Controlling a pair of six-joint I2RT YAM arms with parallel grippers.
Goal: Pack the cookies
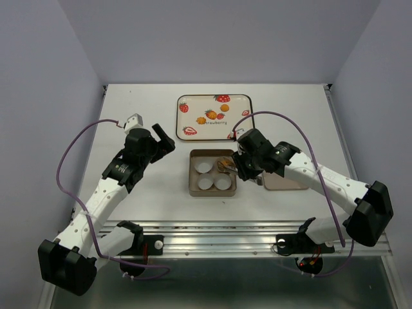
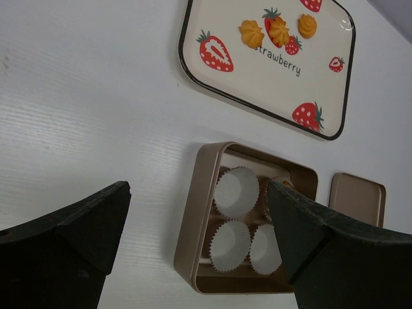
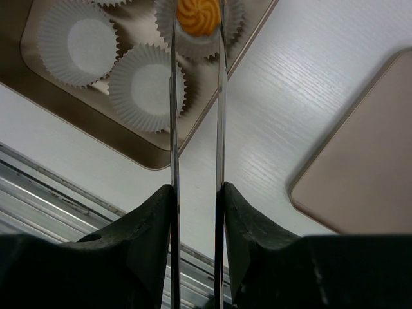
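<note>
The right tool [image 3: 196, 26] grips one cookie [image 3: 198, 16] just over a paper cup [image 3: 138, 87] in the tin [image 3: 77, 122]. None looks packed yet. Three cookies [image 2: 278, 30] wait on the tray [image 2: 257, 84], and the left tool [image 2: 196, 199] hangs open.

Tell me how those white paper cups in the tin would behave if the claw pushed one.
Probably floppy: the paper cups have thin pleated walls that would likely crumple. Being thin paper, one may slide or tip easily. The tin walls and close-packed neighbours should limit how far it shifts.
</note>
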